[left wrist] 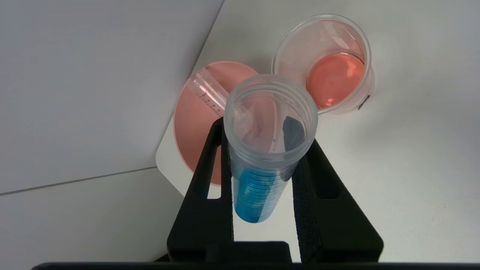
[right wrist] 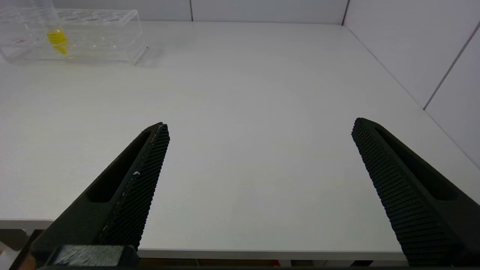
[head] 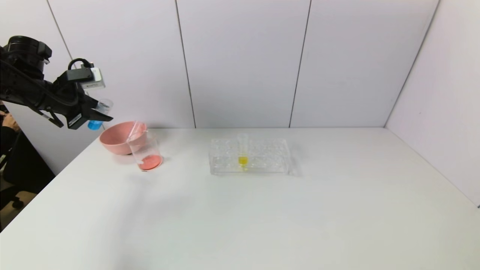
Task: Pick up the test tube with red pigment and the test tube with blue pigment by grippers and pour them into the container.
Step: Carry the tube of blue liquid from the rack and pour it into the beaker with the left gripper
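Note:
My left gripper hangs in the air at the far left, above and to the left of the pink bowl, shut on the test tube with blue pigment. In the left wrist view the tube sits between the two black fingers of the left gripper, mouth up and slightly tilted, with blue liquid in its tip. The container stands against the bowl with red-orange liquid at its bottom. A clear tube with no colour visible leans in the bowl. My right gripper is open over the table's front edge.
A clear rack stands mid-table and holds a yellow-tipped tube. The right wrist view shows the same rack far from the right gripper. White walls close the table at the back and right. A person's arm shows at the far left edge.

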{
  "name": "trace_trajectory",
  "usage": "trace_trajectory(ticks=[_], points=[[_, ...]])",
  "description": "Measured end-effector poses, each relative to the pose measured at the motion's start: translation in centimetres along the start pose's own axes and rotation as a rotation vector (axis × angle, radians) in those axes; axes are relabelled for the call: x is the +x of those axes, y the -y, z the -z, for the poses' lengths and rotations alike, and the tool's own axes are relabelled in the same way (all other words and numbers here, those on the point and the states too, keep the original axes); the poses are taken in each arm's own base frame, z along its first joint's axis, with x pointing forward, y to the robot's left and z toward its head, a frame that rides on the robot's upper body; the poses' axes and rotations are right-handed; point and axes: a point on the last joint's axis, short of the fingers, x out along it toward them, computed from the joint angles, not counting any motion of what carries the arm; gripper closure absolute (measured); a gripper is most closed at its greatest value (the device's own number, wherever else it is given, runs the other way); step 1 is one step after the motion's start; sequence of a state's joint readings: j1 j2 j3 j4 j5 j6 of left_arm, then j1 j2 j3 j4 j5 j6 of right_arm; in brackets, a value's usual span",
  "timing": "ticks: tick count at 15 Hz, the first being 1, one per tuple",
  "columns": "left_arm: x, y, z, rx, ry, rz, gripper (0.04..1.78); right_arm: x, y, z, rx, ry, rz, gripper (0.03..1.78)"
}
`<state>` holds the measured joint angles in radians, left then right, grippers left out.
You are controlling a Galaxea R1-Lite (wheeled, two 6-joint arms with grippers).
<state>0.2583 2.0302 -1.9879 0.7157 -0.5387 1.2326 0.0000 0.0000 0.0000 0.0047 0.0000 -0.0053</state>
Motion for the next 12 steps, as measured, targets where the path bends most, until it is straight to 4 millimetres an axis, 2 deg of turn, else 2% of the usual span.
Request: trace_trajectory(ticks=[12], points=[[2.0,0.1,0.6,0.084,-0.156,-0.005,1.36,0.0,0.0,0.0,0.000,0.000,0.000,0.04]])
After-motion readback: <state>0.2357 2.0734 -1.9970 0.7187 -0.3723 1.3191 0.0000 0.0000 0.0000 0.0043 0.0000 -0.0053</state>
